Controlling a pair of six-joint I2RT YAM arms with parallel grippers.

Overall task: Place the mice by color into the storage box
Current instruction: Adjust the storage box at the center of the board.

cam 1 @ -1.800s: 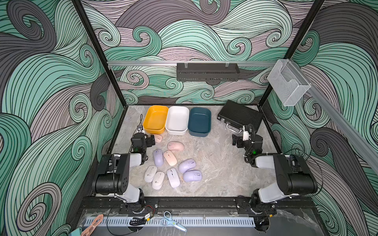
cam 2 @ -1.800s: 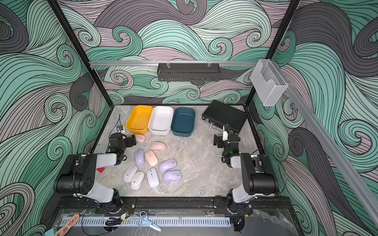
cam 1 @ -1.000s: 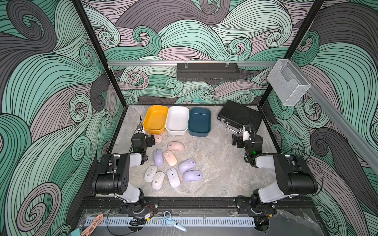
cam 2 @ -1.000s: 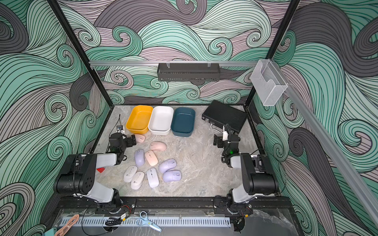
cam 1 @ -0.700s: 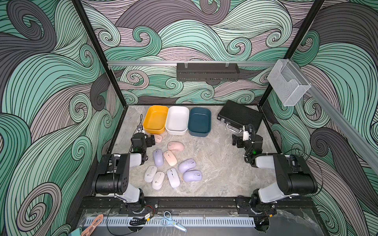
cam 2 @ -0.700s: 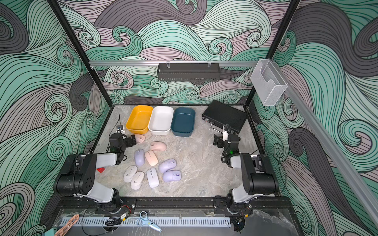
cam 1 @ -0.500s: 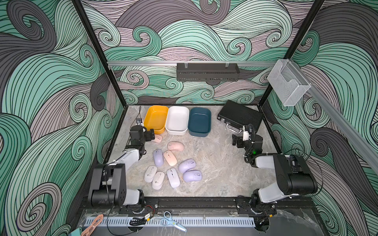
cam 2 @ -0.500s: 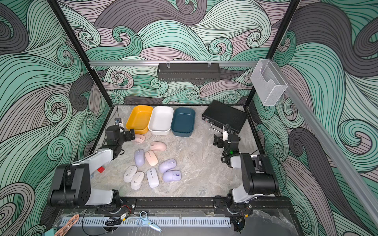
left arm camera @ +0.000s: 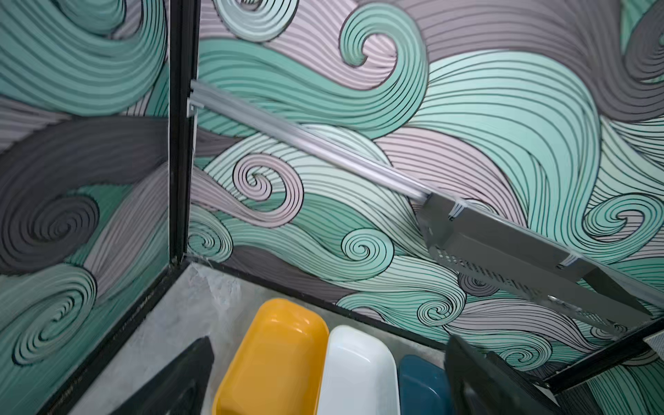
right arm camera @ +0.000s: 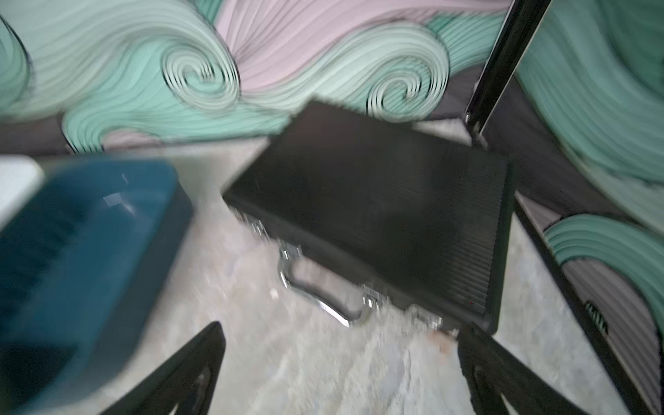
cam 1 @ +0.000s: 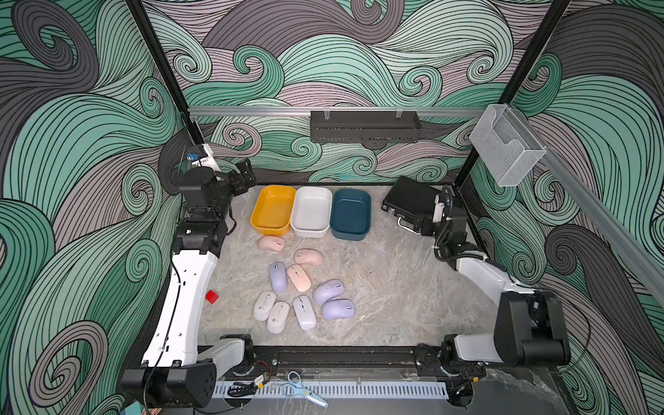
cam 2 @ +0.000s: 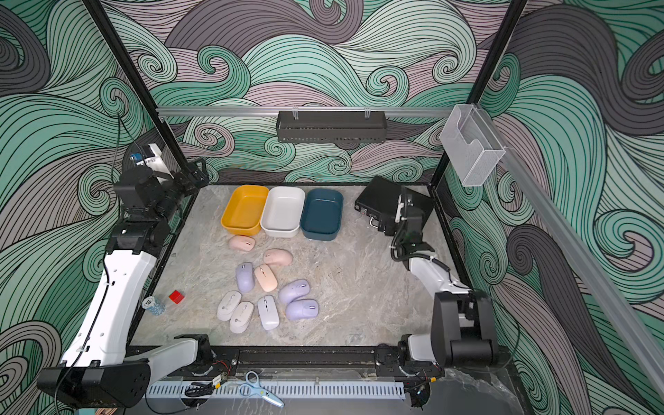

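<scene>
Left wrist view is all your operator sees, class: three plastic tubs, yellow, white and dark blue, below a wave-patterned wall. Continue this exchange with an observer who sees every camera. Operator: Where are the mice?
Observer: All nine small oval mice lie loose on the grey marble tabletop; none is stored yet.
Operator: Which one lies nearest the yellow tub?
Observer: A pale pink mouse, just in front of the yellow plastic tub and apart from the cluster.
Operator: What is the other arm doing?
Observer: The right gripper is open and empty, facing a closed black ribbed case with a metal handle.
</scene>
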